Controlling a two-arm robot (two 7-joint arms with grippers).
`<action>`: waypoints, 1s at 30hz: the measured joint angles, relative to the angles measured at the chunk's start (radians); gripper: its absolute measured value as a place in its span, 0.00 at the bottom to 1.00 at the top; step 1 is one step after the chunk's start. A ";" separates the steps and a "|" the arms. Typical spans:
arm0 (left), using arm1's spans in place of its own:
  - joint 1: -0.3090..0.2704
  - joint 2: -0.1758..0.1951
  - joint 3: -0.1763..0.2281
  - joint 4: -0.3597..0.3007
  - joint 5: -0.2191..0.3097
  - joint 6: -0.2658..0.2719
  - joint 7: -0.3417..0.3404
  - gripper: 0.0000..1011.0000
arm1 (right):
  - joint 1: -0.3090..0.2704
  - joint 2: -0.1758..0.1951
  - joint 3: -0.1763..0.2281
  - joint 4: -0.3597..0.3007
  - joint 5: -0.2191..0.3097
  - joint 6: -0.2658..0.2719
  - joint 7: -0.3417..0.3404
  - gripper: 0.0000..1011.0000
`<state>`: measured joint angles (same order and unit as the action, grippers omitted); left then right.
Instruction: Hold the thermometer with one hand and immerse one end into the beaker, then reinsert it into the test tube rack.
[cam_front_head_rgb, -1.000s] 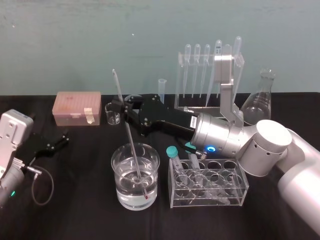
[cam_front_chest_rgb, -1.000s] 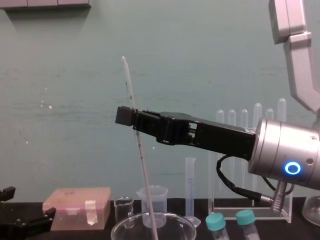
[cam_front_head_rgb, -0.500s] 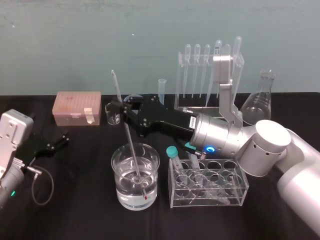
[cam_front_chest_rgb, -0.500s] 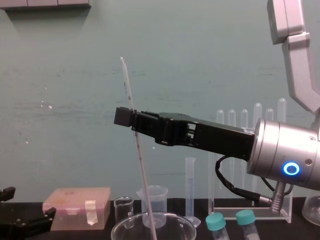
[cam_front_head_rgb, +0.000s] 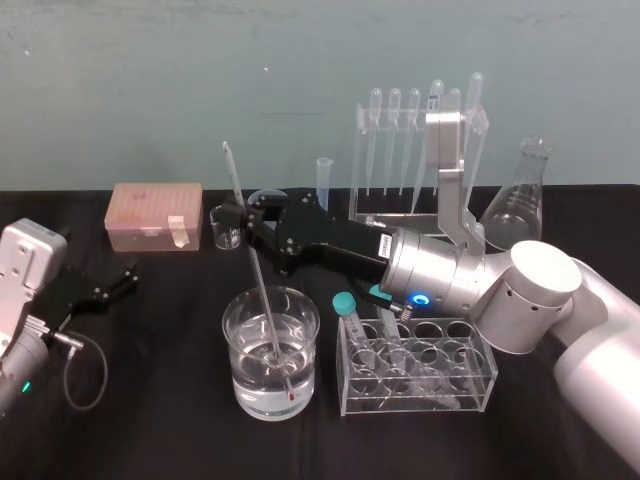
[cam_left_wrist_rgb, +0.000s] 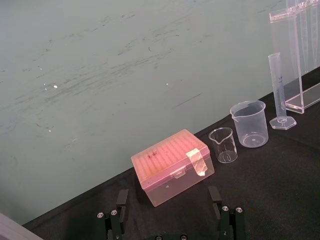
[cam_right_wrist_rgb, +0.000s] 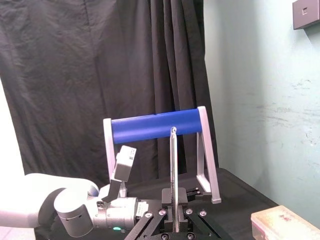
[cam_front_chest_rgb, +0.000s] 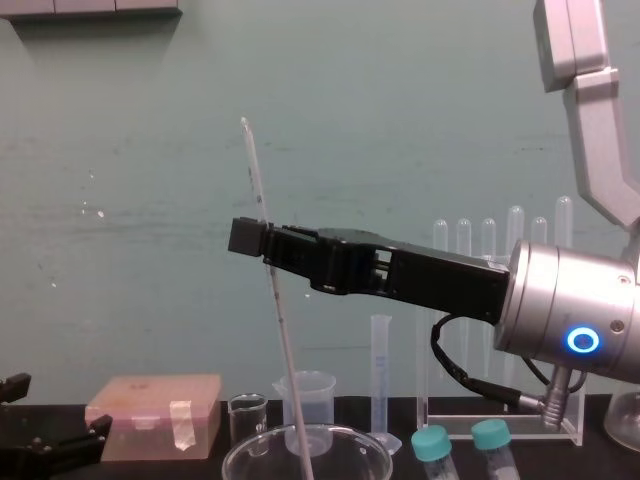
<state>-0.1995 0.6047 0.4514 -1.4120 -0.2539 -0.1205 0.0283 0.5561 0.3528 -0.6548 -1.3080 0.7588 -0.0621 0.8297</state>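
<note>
The thermometer (cam_front_head_rgb: 262, 290) (cam_front_chest_rgb: 283, 340) (cam_right_wrist_rgb: 173, 165) is a thin glass rod leaning slightly, its red-tipped lower end under the water in the wide beaker (cam_front_head_rgb: 240, 375) (cam_front_chest_rgb: 250, 458). My right gripper (cam_front_head_rgb: 243, 218) (cam_front_chest_rgb: 250, 237) reaches in from the right above the beaker and is shut on the thermometer's upper part. The tall clear test tube rack (cam_front_head_rgb: 357, 160) (cam_front_chest_rgb: 500, 428) (cam_left_wrist_rgb: 300, 50) stands at the back right with pipettes hanging in it. My left gripper (cam_front_head_rgb: 120, 282) (cam_left_wrist_rgb: 167, 191) is held open above the table at the far left.
A low clear rack (cam_front_head_rgb: 415, 365) with teal-capped tubes stands right of the beaker. Along the back are a pink tip box (cam_front_head_rgb: 155, 215) (cam_left_wrist_rgb: 172, 165), a tiny glass beaker (cam_front_head_rgb: 225, 228), a graduated cylinder (cam_front_head_rgb: 323, 180) and a conical flask (cam_front_head_rgb: 520, 195).
The right gripper has sunk very slightly with the thermometer, whose tip stays in the water. The left arm has not moved.
</note>
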 joint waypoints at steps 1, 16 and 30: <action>0.000 0.000 0.000 0.000 0.000 0.000 0.000 1.00 | 0.000 0.000 0.000 0.000 0.000 0.000 0.000 0.06; 0.000 0.000 0.000 0.000 0.000 0.000 0.000 1.00 | -0.003 0.001 -0.001 -0.002 -0.001 -0.001 0.000 0.06; 0.000 0.000 0.000 0.000 0.000 0.000 0.000 1.00 | 0.000 -0.001 0.000 0.002 0.000 -0.002 0.002 0.06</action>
<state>-0.1995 0.6047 0.4514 -1.4120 -0.2539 -0.1205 0.0283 0.5561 0.3522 -0.6545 -1.3062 0.7587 -0.0642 0.8312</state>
